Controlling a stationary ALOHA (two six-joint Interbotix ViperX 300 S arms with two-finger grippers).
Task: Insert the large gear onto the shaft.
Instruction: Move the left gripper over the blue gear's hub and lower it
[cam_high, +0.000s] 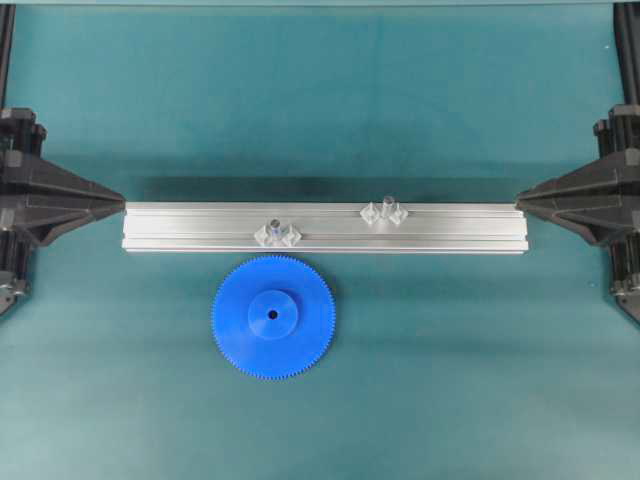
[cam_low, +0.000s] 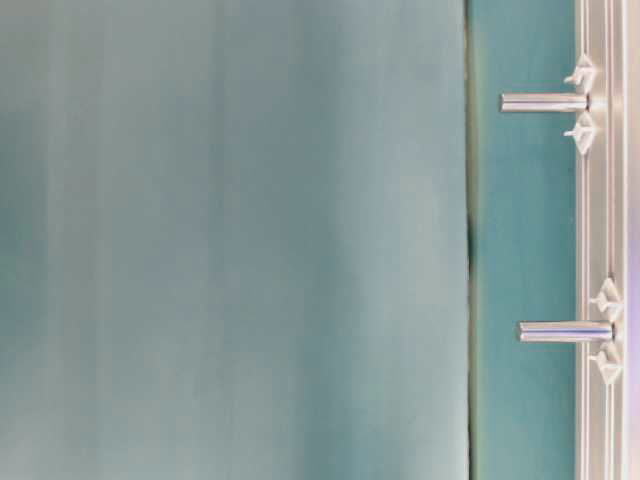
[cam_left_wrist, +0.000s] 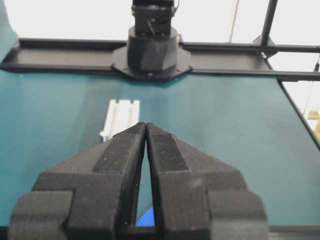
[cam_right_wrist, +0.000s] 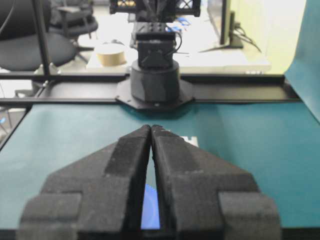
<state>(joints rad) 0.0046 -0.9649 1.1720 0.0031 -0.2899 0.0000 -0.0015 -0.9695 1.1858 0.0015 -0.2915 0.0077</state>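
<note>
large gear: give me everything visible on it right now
The large gear is a bright blue disc, plastic by its look, with fine teeth all round the rim, a raised round hub and a small dark centre hole. It lies flat on the green table, just in front of the aluminium rail, not touching it as far as the overhead view shows. Nothing grips it, and it is not on either pin.

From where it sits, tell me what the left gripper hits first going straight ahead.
Probably the right gripper: the left gripper, shut, points towards it. It is well above the table, so it should pass above the rail.
</note>
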